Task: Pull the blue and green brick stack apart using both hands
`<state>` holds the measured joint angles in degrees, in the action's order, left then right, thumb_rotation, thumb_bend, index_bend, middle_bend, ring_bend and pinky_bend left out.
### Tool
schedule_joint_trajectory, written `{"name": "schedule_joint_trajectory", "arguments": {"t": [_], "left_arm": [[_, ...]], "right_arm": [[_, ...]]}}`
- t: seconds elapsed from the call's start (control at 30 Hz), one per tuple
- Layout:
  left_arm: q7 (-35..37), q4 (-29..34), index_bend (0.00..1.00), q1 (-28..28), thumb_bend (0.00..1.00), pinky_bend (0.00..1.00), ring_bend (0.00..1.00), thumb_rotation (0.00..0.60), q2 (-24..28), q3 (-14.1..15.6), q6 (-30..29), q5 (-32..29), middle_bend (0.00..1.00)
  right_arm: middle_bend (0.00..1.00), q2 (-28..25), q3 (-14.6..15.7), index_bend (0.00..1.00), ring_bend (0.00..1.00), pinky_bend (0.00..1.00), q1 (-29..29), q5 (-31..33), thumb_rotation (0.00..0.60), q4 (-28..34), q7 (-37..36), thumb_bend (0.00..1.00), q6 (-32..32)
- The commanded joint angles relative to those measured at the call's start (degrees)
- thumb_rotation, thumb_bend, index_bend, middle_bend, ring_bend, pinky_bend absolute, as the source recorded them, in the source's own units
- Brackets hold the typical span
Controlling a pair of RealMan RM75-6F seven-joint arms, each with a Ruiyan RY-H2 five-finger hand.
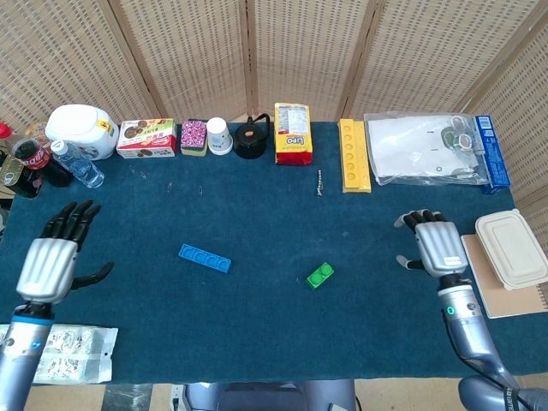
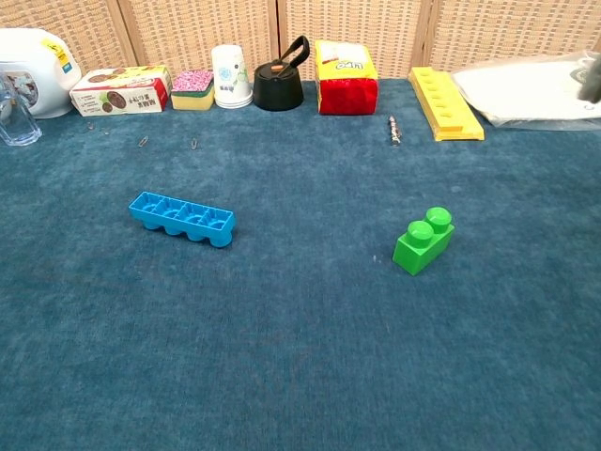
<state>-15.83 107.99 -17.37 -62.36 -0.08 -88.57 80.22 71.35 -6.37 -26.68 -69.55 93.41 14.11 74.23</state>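
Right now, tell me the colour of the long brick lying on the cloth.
Light blue. The long brick shows best in the chest view, lying with its hollow underside up.

Chest view cuts off the right hand at its edge.

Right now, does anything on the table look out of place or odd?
Only the blue brick: it lies upside down, hollow side up. The green brick sits studs up, well apart from it. Both hands are open at the table's ends.
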Motion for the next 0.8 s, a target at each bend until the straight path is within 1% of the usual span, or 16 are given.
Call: {"name": "schedule_joint_trajectory", "arguments": {"t": [0.03, 0.1, 0.3, 0.47, 0.67, 0.8], "left_arm": [[2.6, -1.1, 0.09, 4.1, 0.25, 0.17, 0.00, 0.493, 2.3, 1.9, -3.7, 1.2, 0.08], [4.6, -2.2, 0.09, 6.5, 0.25, 0.17, 0.00, 0.496, 3.3, 2.7, -5.3, 1.1, 0.08], [7.2, -4.3, 0.09, 11.6, 0.25, 0.17, 0.00, 0.494, 4.4, 4.8, -7.5, 0.7, 0.08], [9.7, -5.5, 0.09, 14.4, 0.25, 0.17, 0.00, 0.490, 4.5, 4.2, -9.0, -0.3, 0.08], [10.1, -5.8, 0.09, 16.4, 0.25, 0.17, 0.00, 0.496, 4.4, 3.7, -9.7, -0.2, 0.08], [9.9, -5.7, 0.09, 16.8, 0.25, 0.17, 0.00, 0.491, 4.1, 3.3, -9.4, 0.1, 0.08]], "right_arm": [[0.39, -1.0, 0.7, 0.40, 0.31, 0.30, 2.1, -0.6, 0.600, 0.1, 0.2, 0.01, 1.9], [0.40, -1.6, 1.1, 0.40, 0.31, 0.30, 3.4, -1.2, 0.600, 0.2, 0.6, 0.01, 3.4], [0.41, -3.2, 2.4, 0.41, 0.31, 0.29, 7.1, -3.5, 0.600, 2.2, 2.4, 0.01, 8.2], [0.42, -4.2, 3.3, 0.42, 0.31, 0.28, 10.0, -5.8, 0.600, 3.9, 2.6, 0.01, 11.4], [0.42, -5.1, 4.5, 0.43, 0.31, 0.28, 13.6, -9.0, 0.600, 5.2, 2.5, 0.01, 15.5], [0.43, -5.6, 5.1, 0.43, 0.31, 0.28, 15.0, -10.3, 0.600, 6.0, 2.6, 0.01, 16.6]]}}
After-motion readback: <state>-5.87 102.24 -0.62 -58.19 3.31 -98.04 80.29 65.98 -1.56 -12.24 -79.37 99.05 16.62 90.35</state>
